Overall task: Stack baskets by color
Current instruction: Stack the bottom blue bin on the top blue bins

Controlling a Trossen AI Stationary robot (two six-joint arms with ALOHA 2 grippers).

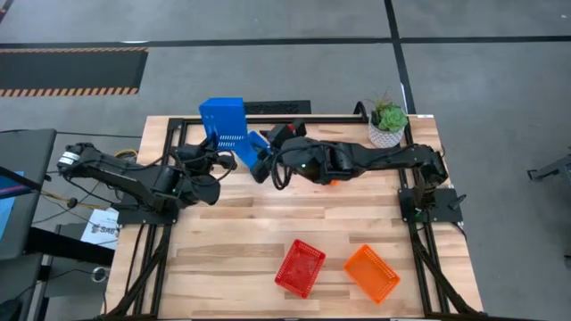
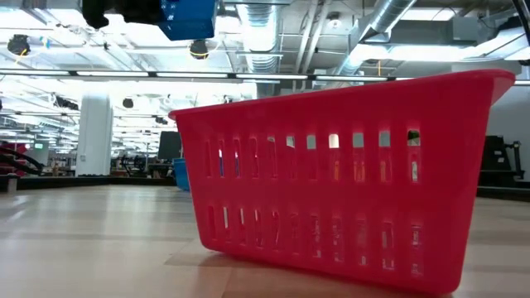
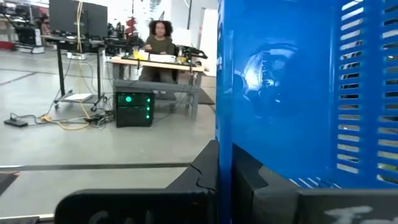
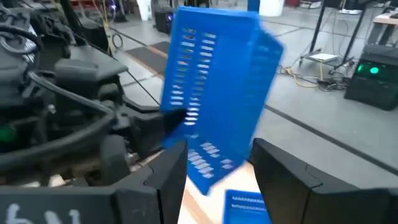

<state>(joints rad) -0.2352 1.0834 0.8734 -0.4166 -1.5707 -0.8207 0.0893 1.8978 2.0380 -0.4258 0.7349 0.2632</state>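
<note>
One blue basket [image 1: 223, 122] hangs clamped in the left tool [image 1: 223, 159], raised above the table.

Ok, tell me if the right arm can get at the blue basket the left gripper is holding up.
Probably yes. The right gripper is open and faces the blue basket, nothing between them; the left gripper is shut on its edge.

Baskets: blue [image 1: 223, 122], red [image 1: 300, 267], orange [image 1: 371, 273], glossy perforated plastic. Table [image 1: 232, 241]: pale, smooth wood planks.
</note>
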